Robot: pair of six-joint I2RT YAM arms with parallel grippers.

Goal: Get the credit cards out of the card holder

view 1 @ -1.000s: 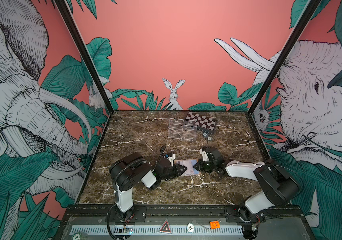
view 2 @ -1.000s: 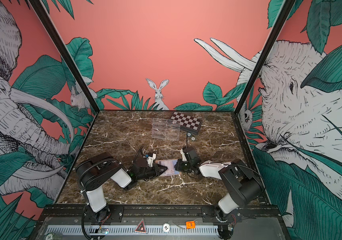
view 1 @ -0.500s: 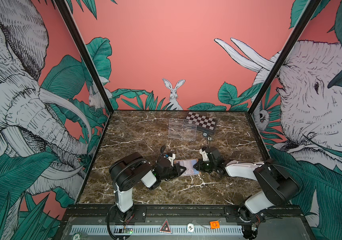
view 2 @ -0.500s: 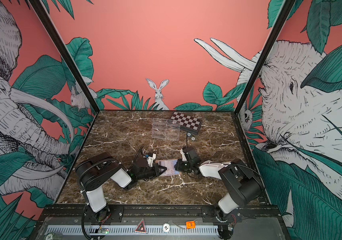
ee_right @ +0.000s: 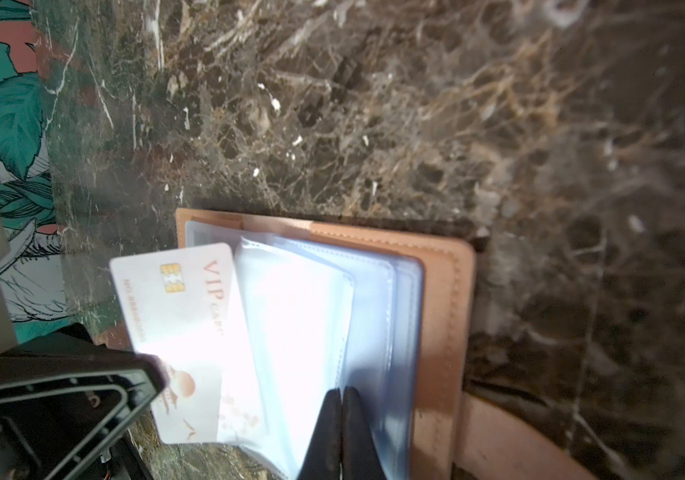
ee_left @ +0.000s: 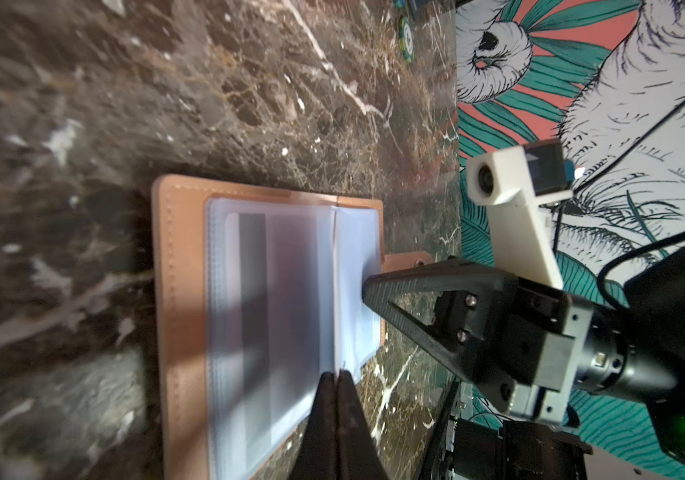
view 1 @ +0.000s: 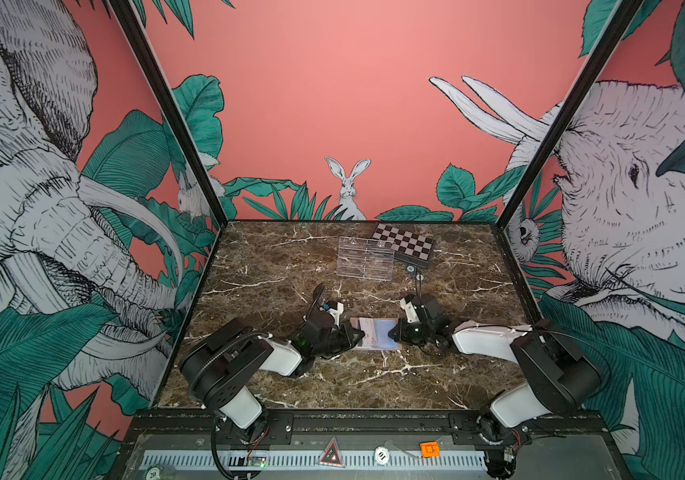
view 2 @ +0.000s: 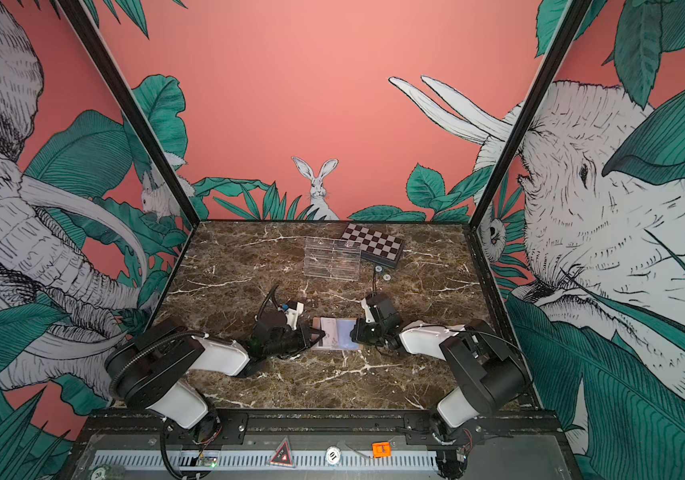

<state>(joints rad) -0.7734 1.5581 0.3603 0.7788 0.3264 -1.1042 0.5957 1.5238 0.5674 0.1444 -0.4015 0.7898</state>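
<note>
The tan card holder (view 1: 380,337) (view 2: 342,340) lies open on the marble table, between my two grippers in both top views. Its pale bluish sleeves (ee_right: 374,316) fan up from it. A white credit card (ee_right: 182,307) with a gold chip and pink-red print sticks partway out of a sleeve; another card, with a dark stripe (ee_left: 251,291), lies flat in the left sleeve. My left gripper (ee_left: 336,376) (view 1: 359,334) is shut on the white card's edge. My right gripper (ee_right: 342,390) (view 1: 392,332) is shut, its tips at a sleeve on the holder's right half. A snap strap (ee_left: 409,262) juts out on the right.
A clear acrylic compartment tray (view 1: 365,259) and a checkered box (view 1: 405,245) stand at the back of the table. Two small round chips (view 1: 409,270) lie just in front of the box. Black frame posts and patterned walls close in both sides.
My left gripper's jaws have closed on the card. My left arm has drawn back to the left and up a little; my right arm and the card holder have barely shifted.
</note>
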